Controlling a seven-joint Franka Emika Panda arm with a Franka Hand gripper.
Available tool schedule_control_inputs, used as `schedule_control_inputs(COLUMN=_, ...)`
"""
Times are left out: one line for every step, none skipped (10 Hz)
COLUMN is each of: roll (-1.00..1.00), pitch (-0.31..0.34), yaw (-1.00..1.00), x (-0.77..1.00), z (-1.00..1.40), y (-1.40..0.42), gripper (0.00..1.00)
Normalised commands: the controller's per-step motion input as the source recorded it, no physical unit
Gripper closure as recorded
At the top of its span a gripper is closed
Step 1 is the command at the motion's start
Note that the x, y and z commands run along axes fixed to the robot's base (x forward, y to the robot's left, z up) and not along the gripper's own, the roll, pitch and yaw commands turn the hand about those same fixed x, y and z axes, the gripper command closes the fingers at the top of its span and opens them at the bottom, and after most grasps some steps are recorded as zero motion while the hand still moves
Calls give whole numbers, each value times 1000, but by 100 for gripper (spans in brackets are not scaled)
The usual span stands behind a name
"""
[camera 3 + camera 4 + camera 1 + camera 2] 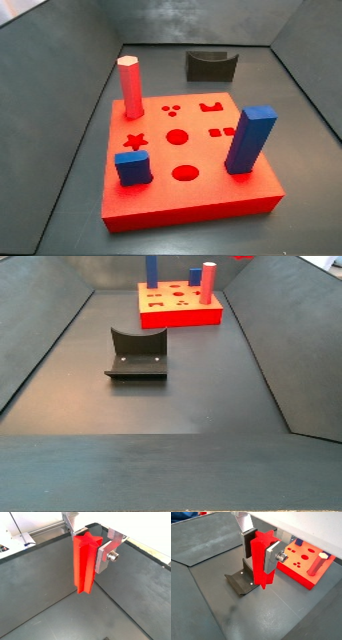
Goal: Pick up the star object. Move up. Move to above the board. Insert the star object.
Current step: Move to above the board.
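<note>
**Camera placement**

The gripper (93,548) is seen closely from above in both wrist views, from opposite sides. The board (201,205) is viewed near and steeply downward in a side view; in another it (181,318) is seen far off beyond the fixture (136,354).

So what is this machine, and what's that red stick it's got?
It's a robot arm with a gripper at its end, a hand made of two flat metal jaws. Two cameras ride on the wrist, so both wrist views look down past the gripper. It holds the star object, a red post, lifted off the floor. Two more cameras watch from beside the table. They show the board, a red slab with shaped holes, with two blue blocks and a pinkish post standing in it. The dark bracket is the fixture.
</note>
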Motion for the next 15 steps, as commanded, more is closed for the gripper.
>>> schedule_control_inputs(roll=93, pitch=252, yaw=-666, x=141, z=1, y=-1000, gripper=100)
schedule_control_inputs(roll=92, pitch=232, yaw=-589, x=142, z=1, y=-1000, gripper=100)
schedule_control_inputs(roll=57, pitch=186, yaw=-387, x=143, z=2, y=-1000, gripper=100)
schedule_control_inputs(roll=-2, pitch=146, yaw=-230, x=148, z=3, y=-1000, gripper=100)
schedule_control_inputs(roll=-21, pitch=131, yaw=-114, x=152, z=5, y=-1000, gripper=100)
schedule_control_inputs(roll=-19, pitch=125, yaw=-53, x=158, z=8, y=-1000, gripper=100)
schedule_control_inputs(roll=-21, pitch=125, yaw=-25, x=166, z=10, y=-1000, gripper=100)
schedule_control_inputs(roll=-12, pitch=126, yaw=-12, x=176, z=12, y=-1000, gripper=100)
schedule_control_inputs(roll=-7, pitch=130, yaw=0, x=188, z=13, y=-1000, gripper=100)
schedule_control_inputs(roll=-3, pitch=131, yaw=0, x=195, z=17, y=-1000, gripper=100)
schedule_control_inputs(roll=-3, pitch=132, yaw=6, x=204, z=22, y=-1000, gripper=100)
schedule_control_inputs(roll=-1, pitch=135, yaw=3, x=224, z=29, y=-1000, gripper=100)
schedule_control_inputs(roll=3, pitch=137, yaw=8, x=236, z=36, y=-1000, gripper=100)
schedule_control_inputs(roll=0, pitch=140, yaw=6, x=251, z=39, y=-1000, gripper=100)
schedule_control_inputs(roll=4, pitch=140, yaw=4, x=181, z=37, y=-579, gripper=100)
